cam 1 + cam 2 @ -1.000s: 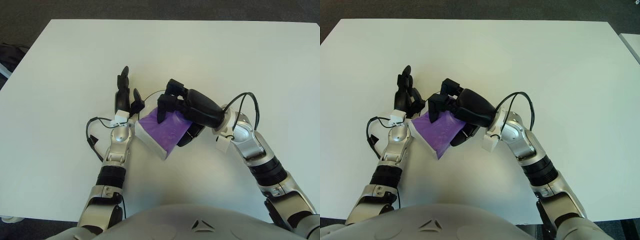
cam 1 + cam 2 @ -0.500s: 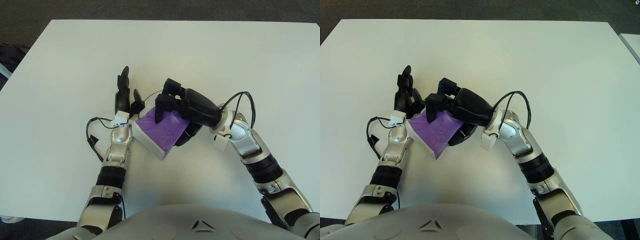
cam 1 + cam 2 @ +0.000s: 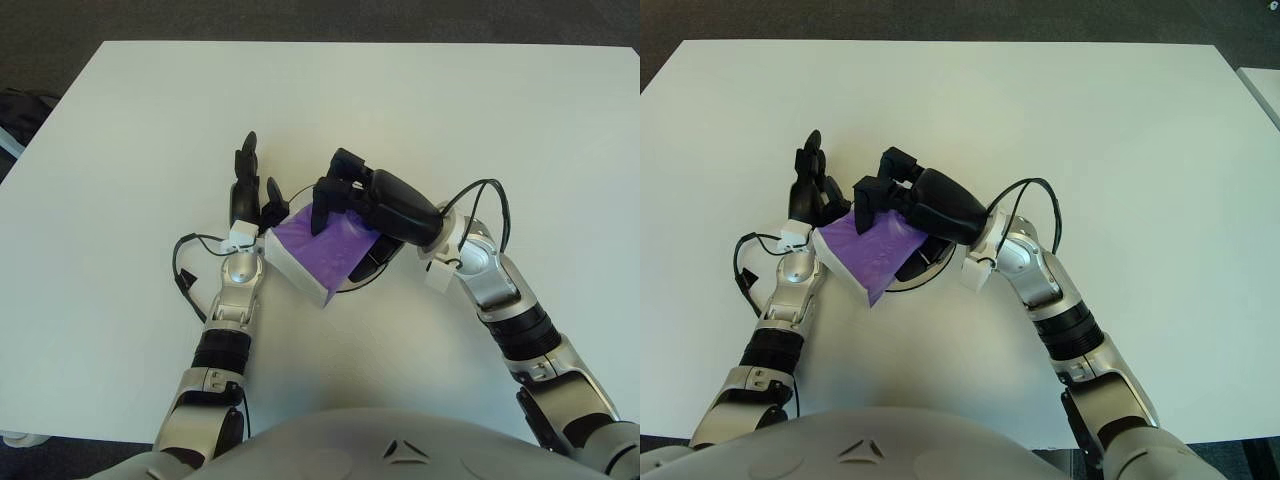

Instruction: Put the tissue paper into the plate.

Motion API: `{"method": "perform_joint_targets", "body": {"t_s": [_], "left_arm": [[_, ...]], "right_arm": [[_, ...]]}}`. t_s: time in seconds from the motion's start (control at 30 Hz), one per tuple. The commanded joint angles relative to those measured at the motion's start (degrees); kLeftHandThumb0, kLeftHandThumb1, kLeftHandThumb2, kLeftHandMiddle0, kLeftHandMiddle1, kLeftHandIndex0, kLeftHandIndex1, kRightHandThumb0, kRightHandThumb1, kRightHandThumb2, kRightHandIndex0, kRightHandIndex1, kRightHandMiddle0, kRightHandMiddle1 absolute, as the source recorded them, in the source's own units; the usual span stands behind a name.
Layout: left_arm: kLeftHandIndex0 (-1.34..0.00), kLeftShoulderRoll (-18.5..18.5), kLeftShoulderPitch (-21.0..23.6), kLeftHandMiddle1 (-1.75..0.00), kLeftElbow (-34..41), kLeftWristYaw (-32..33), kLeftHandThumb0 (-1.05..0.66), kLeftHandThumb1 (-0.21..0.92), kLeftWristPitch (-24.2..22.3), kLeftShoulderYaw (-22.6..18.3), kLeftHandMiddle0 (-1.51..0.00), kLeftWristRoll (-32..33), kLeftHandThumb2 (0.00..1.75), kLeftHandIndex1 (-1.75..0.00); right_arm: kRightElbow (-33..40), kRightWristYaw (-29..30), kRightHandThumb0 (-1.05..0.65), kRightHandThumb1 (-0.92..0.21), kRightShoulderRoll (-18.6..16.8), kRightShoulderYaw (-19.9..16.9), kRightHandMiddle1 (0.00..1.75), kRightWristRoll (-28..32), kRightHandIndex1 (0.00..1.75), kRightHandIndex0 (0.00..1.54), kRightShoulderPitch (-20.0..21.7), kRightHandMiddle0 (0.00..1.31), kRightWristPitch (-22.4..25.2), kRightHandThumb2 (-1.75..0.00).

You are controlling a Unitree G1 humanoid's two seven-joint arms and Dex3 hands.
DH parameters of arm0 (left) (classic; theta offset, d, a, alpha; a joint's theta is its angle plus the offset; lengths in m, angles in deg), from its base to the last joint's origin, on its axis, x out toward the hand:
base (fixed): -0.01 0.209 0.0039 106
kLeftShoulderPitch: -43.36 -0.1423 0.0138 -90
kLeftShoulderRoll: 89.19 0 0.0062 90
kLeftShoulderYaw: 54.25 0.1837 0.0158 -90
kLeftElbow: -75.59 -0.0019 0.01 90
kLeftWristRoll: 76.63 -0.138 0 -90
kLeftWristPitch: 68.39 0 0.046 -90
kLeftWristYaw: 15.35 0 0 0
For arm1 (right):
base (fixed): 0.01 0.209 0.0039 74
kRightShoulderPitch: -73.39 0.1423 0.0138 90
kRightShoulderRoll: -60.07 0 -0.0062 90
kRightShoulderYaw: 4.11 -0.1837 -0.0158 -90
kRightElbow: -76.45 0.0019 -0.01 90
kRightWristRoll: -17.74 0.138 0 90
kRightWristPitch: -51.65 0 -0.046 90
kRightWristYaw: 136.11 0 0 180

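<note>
A purple tissue pack (image 3: 322,252) with white edges is held tilted in my right hand (image 3: 336,205), whose black fingers are curled over its far edge. Under the pack lies a white plate (image 3: 362,286); only thin arcs of its rim show on the near right and far side. My left hand (image 3: 250,192) stands just left of the pack with its fingers extended away from me, holding nothing. Whether its palm touches the pack's left corner I cannot tell.
The white table (image 3: 480,120) stretches out on all sides of the hands. Black cables loop from both wrists, one by the left forearm (image 3: 180,270) and one over the right wrist (image 3: 490,200). Dark floor lies beyond the far table edge.
My right hand has carried the tissue pack a little to the left and away from me, so more of the plate's near rim shows. The left hand has stayed put.
</note>
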Motion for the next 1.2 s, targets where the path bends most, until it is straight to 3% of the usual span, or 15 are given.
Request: {"method": "perform_joint_targets", "body": {"t_s": [0.0,0.6,1.17], "left_arm": [[0.0,0.58,-5.04,-0.01,-5.9,-0.38,-0.91,0.92,-1.14,0.13,-0.14,-0.45,1.03,-0.24],[0.0,1.13,-5.87,-0.01,-5.04,-0.5,-0.89,0.92,-1.03,0.51,-0.15,-0.53,1.02,-0.23],[0.0,1.78,-6.35,0.0,-4.54,-1.94,-0.9,0.92,-0.92,0.88,-0.13,0.31,1.03,-0.14]], "right_arm": [[-0.06,1.05,-0.46,-0.34,-0.75,-0.78,1.75,-0.22,1.75,1.14,0.62,0.58,0.44,-1.28],[-0.47,6.37,-0.46,-0.35,-3.48,-2.77,1.75,-4.97,1.75,1.15,1.0,0.58,4.0,-1.27],[-0.85,4.73,-0.46,-0.33,-3.14,-2.1,1.75,-3.14,1.75,1.15,1.53,0.59,6.07,-1.29]]}}
